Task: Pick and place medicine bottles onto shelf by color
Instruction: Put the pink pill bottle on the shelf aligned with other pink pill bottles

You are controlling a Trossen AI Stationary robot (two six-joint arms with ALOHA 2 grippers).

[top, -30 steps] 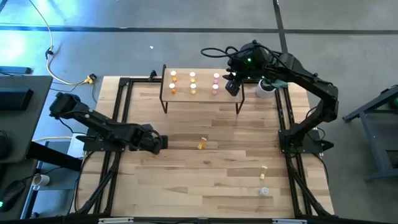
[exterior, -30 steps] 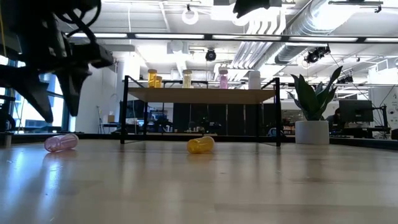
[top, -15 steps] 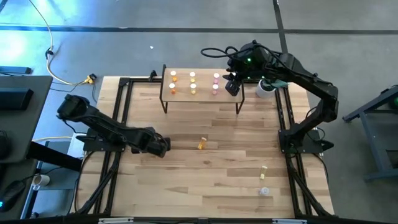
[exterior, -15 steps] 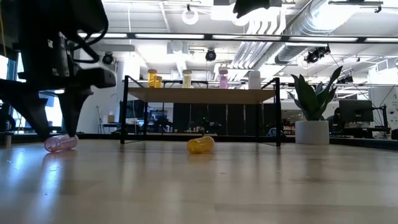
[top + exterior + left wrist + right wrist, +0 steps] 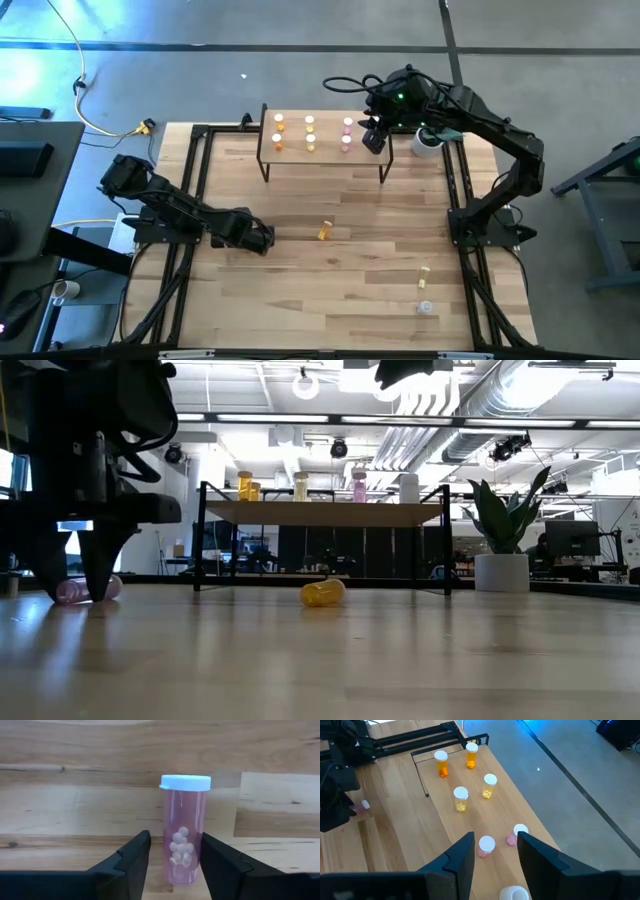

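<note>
- Wooden tabletop (image 5: pixel 330 280) carries the whole setup; an office-like room with ceiling ducts shows behind it in the low view.
- Nearest the front edge on the right side: a clear bottle (image 5: pixel 426 308) lying flat, and just beyond it a pale yellow bottle (image 5: pixel 424 272), also lying flat.
- Left gripper (image 5: pixel 262 239) is down at table level on the left half. Its fingers (image 5: pixel 131 860) stand apart, one on each side of a pink bottle (image 5: pixel 183 831); contact with the bottle cannot be told.
- Pink bottle lies on its side on the wood, white cap pointing away from the wrist, white pills visible inside.
- Yellow bottle (image 5: pixel 324 232) lies on its side near the table's middle, well apart from the left gripper.
- Shelf (image 5: pixel 320 150) stands toward the far edge. Upright on it: two orange bottles (image 5: pixel 441 764), two yellow bottles (image 5: pixel 461 799), two pink bottles (image 5: pixel 486 846), in colour pairs.
- Right gripper (image 5: pixel 374 136) hovers above the shelf's right end, fingers (image 5: pixel 462 857) spread, nothing between them.
- White pot (image 5: pixel 426 143) with a plant sits beyond the shelf's right end.
</note>
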